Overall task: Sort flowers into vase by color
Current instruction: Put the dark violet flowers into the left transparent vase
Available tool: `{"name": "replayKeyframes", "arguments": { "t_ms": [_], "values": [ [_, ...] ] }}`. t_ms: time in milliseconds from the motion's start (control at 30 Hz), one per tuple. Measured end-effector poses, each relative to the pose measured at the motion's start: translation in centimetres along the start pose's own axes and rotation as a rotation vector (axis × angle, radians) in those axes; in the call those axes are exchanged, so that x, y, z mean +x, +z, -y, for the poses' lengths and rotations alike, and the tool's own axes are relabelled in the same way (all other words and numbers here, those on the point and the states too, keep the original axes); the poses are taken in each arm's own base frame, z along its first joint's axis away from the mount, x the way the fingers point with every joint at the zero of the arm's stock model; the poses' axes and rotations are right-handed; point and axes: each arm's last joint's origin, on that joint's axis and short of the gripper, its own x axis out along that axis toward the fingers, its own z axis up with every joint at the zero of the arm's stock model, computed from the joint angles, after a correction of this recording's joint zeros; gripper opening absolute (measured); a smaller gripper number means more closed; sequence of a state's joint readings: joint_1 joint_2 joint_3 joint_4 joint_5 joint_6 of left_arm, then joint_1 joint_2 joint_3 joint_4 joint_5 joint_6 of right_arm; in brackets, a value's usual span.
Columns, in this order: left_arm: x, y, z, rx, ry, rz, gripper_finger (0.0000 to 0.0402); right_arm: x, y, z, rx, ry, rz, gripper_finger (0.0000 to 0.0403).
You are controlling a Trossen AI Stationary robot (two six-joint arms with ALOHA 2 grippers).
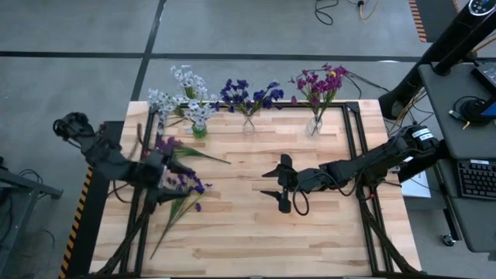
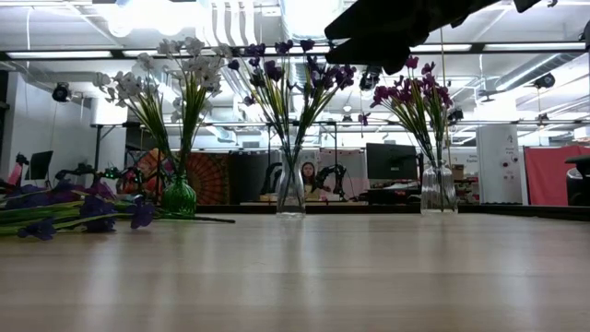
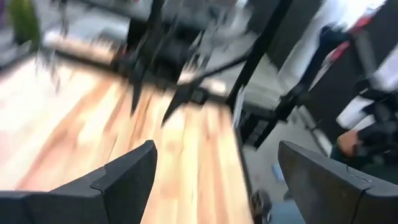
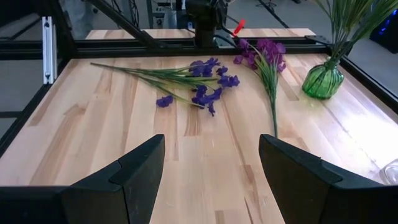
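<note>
I see my left pincer (image 1: 159, 180) spread wide and empty, hovering at the desk's (image 1: 256, 232) nine o'clock side over the loose flowers (image 1: 180, 186) lying there, dark violet and magenta sprigs. My right pincer (image 1: 280, 188) is spread too, empty, near the desk's centre. Three vases at twelve o'clock hold whitish (image 1: 186, 97), dark blue (image 1: 248, 94) and magenta (image 1: 319, 84) bunches.

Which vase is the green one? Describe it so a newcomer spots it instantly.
Along the wooden table's far edge stand three vases in a row. The green vase is the leftmost, holding the whitish flowers. Its neighbours, the middle vase and right vase, are clear glass.
</note>
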State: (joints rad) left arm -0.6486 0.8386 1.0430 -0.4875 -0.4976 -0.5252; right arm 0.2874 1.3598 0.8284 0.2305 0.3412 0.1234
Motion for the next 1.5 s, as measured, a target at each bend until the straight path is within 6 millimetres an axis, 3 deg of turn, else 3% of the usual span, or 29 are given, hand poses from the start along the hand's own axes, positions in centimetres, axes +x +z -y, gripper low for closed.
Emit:
{"name": "replayKeyframes", "arguments": {
  "t_ms": [400,767,1167,1367,1500],
  "values": [
    [1.7,-5.3,-0.4,-0.227,0.258,-0.474,0.0316,0.0,0.0,0.0,0.001,0.001,0.002,0.0254],
    [5.3,-11.1,-0.2,-0.616,0.789,-0.840,0.0316,0.0,0.0,0.0,0.001,0.005,0.004,0.0254],
    [10.5,-17.2,0.4,-0.628,1.050,-1.022,0.0316,0.0,0.0,-0.1,0.002,0.011,0.005,0.0254],
    [11.5,-18.7,0.2,-0.585,1.113,-1.042,0.0316,0.0,0.0,-0.1,0.012,0.011,0.005,0.0254],
    [11.1,-18.8,-0.2,-0.540,1.183,-1.050,0.0316,0.0,0.1,-0.1,0.010,0.012,0.010,0.0254]
  ]
}}
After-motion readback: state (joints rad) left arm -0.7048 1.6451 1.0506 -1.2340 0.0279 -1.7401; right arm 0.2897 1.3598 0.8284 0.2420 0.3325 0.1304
